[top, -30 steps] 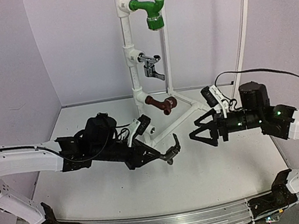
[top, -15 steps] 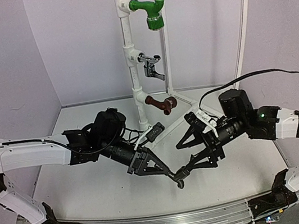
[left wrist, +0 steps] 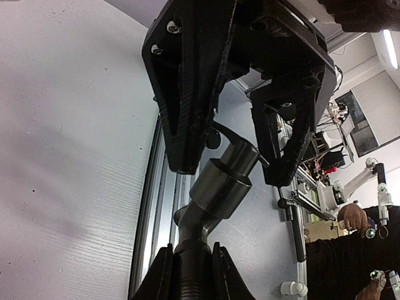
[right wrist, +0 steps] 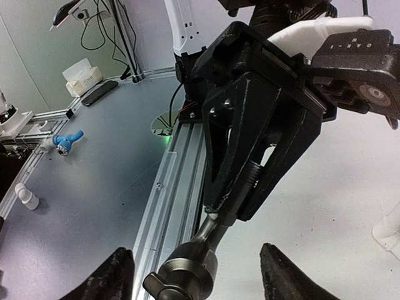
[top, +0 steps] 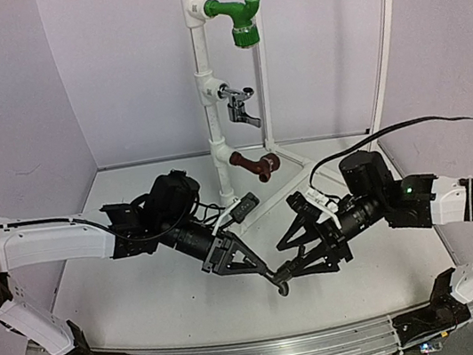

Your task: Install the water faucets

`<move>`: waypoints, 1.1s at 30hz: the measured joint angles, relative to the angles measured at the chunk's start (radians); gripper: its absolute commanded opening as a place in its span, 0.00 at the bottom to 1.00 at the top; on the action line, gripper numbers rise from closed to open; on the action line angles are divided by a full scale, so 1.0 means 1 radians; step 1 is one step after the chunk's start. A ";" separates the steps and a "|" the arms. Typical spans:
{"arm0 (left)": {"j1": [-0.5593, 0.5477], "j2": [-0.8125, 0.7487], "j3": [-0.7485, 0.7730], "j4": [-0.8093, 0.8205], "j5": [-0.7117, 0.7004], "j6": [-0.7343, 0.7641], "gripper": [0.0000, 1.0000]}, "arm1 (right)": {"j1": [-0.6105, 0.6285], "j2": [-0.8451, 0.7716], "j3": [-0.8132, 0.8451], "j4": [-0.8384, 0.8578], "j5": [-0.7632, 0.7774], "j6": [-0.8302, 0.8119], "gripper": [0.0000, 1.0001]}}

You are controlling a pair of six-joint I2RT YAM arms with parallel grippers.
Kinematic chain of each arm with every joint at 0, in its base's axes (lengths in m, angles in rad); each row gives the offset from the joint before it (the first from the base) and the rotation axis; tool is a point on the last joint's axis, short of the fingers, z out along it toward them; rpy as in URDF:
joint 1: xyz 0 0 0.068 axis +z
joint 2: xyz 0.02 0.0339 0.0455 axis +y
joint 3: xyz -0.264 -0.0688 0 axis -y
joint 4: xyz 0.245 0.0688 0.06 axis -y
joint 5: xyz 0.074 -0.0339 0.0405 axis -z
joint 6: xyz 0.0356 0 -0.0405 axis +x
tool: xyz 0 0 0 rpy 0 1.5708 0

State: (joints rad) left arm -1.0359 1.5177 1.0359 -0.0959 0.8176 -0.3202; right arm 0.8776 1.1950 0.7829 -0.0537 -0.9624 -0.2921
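Honestly, looks like a mid-air handoff. On the left, clamped tight in the left gripper (top: pixel 274 274) by the threaded end: the dark faucet (left wrist: pixel 222 181), high over the table (top: pixel 149 308) near its front edge. On the right, spread wide around the lever end, apparently not pinching yet: the right gripper (right wrist: pixel 203 275). Could easily drop or twist if released before a firm pinch on that round, slick body. No bins anywhere, just the green faucet (top: pixel 239 19), silver faucet (top: pixel 241 105) and brown faucet (top: pixel 257 165) seated in the white pipe stand (top: pixel 202 75).
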 measured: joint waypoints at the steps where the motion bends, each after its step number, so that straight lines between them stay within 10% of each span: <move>1: 0.000 -0.001 0.000 -0.002 -0.003 0.000 0.00 | 0.000 0.000 -0.002 0.005 0.008 0.005 0.57; 5: 0.002 -0.012 0.000 -0.019 -0.033 -0.004 0.00 | 0.000 0.000 -0.004 0.023 0.028 0.032 0.48; 11: 0.005 -0.044 -0.002 -0.039 -0.091 -0.004 0.00 | -0.002 0.005 -0.016 0.097 0.030 0.089 0.71; 21: 0.021 -0.053 -0.003 -0.060 -0.045 -0.003 0.00 | 0.005 0.012 -0.028 0.116 0.031 0.038 0.73; 33: 0.048 -0.052 -0.002 -0.139 -0.003 0.007 0.00 | 0.033 0.058 0.010 0.069 0.051 -0.073 0.09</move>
State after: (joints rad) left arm -0.9875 1.4654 1.0336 -0.2349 0.8145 -0.3136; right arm 0.9104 1.2526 0.7932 0.0157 -0.9114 -0.3654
